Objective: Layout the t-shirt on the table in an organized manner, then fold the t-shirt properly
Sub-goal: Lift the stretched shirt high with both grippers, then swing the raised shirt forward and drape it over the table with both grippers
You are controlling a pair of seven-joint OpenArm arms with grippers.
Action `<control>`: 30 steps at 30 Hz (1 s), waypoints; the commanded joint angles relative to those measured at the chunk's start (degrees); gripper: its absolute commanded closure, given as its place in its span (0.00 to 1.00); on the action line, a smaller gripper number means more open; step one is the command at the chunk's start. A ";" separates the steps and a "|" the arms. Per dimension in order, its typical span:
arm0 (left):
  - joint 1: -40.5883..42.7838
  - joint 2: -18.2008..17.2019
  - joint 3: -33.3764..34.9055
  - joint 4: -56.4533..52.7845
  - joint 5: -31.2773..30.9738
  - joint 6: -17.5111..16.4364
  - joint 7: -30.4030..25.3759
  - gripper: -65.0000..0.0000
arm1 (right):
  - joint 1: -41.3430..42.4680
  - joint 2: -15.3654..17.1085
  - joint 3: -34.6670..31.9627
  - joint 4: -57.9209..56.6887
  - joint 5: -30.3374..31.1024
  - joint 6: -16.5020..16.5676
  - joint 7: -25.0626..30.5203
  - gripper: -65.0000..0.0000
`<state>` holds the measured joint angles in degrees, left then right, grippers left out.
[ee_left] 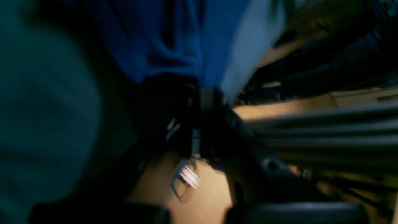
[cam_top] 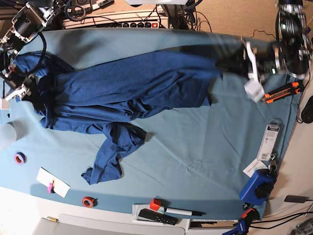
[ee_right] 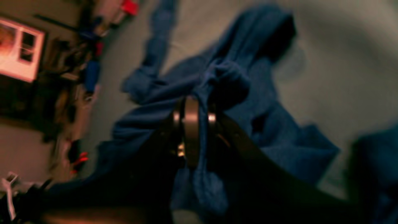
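The navy t-shirt (cam_top: 122, 90), wrinkled, stretches lengthwise across the far half of the teal table (cam_top: 205, 147), one bunched part trailing toward the near edge.

Navy on teal
The t-shirt (cam_top: 122, 88) is dark navy blue, faintly heathered; the table (cam_top: 195, 147) cloth is plain light teal with a white edge strip; a tape roll (cam_top: 88, 201) is red, another roll (cam_top: 19, 158) purple

Left wrist view, blurred. Left gripper (ee_left: 203, 93) closed, jaws pinching a fold of the t-shirt (ee_left: 161, 40). Blue cloth bunched above the jaws. Teal table (ee_left: 40, 118) at left. Tan floor (ee_left: 202, 193) below, dark bars (ee_left: 326, 130) at right.
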<state>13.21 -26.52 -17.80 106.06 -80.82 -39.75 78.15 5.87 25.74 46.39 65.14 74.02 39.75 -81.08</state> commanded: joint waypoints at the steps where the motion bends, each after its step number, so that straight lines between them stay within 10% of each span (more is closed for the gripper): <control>1: -2.10 -0.79 -0.39 0.83 -1.51 -0.25 -1.64 1.00 | 1.97 1.55 0.15 0.96 3.21 0.25 1.08 1.00; 8: -17.03 -0.79 -0.37 0.83 6.97 0.04 -9.75 1.00 | 12.90 1.49 -1.92 0.96 2.23 0.25 1.08 1.00; 18: -34.99 0.04 5.31 -5.40 23.28 3.96 -21.24 1.00 | 31.28 -2.93 -18.38 0.94 -16.04 0.25 13.33 1.00; 30: -57.77 0.33 6.43 -17.90 21.88 0.94 -23.74 1.00 | 50.03 -6.10 -22.71 2.89 -18.47 0.25 14.12 1.00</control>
<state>-42.76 -25.71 -10.92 87.31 -57.54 -38.98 56.03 53.84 19.11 23.62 67.00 54.06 39.59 -68.36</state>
